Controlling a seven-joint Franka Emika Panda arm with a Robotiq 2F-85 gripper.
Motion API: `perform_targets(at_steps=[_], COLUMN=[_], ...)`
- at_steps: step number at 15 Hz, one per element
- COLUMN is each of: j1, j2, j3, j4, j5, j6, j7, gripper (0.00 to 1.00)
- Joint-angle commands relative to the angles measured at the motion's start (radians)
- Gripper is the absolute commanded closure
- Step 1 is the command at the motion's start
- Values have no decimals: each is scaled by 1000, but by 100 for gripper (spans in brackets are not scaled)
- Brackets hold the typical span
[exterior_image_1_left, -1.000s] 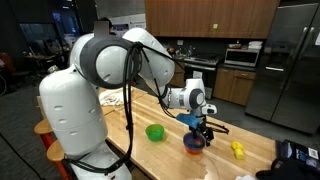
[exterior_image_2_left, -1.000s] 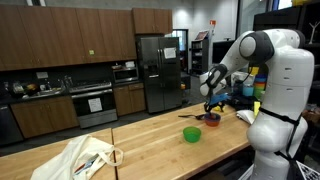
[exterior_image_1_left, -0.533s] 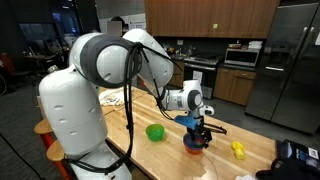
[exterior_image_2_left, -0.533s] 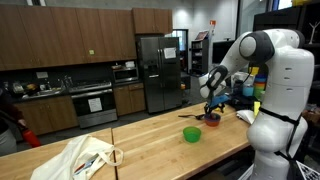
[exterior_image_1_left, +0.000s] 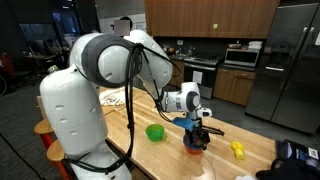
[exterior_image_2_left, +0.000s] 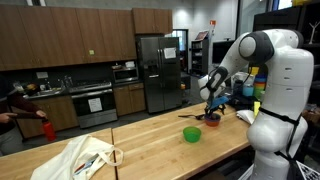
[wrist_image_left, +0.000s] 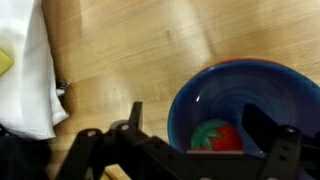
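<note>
Dark wood cabinets (exterior_image_2_left: 70, 40), a steel refrigerator (exterior_image_2_left: 155, 70) and a microwave (exterior_image_1_left: 242, 58) line the back of this kitchen, and a long butcher-block worktop (exterior_image_2_left: 150, 135) runs across the front of it. At one end of that worktop stands the big white robot, its arm bent over and pointing down.

The gripper (exterior_image_1_left: 197, 131) hangs low over a blue bowl (exterior_image_1_left: 193, 143), which sits near the robot's end of the worktop, away from its edges. In the wrist view the gripper (wrist_image_left: 193, 115) stands wide and holds nothing. One finger is outside the rim of the blue bowl (wrist_image_left: 270, 85) and the other is over its inside. A toy strawberry (wrist_image_left: 218, 137), red with a green top, lies on the bottom of the bowl, between the two fingers and clear of both.

A green bowl (exterior_image_1_left: 155, 132) stands near the blue one, a little further along the worktop from it. A small yellow piece (exterior_image_1_left: 238, 149) lies on the bowl's other side, apart from it. In the wrist view a white cloth (wrist_image_left: 25, 70) lies on the wood beside the blue bowl, not touching it. Well away, towards the far end of the worktop, a white cloth bag (exterior_image_2_left: 85, 158) lies crumpled by the near edge.
</note>
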Motion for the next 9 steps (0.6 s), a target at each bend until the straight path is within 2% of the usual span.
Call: perform_targets(at_steps=[1, 9], j1=[5, 32], j2=[0, 88], j3=[8, 24], j4=[22, 207], j5=[-6, 108], j6=[-44, -163], j7=[25, 88], gripper=[0, 0])
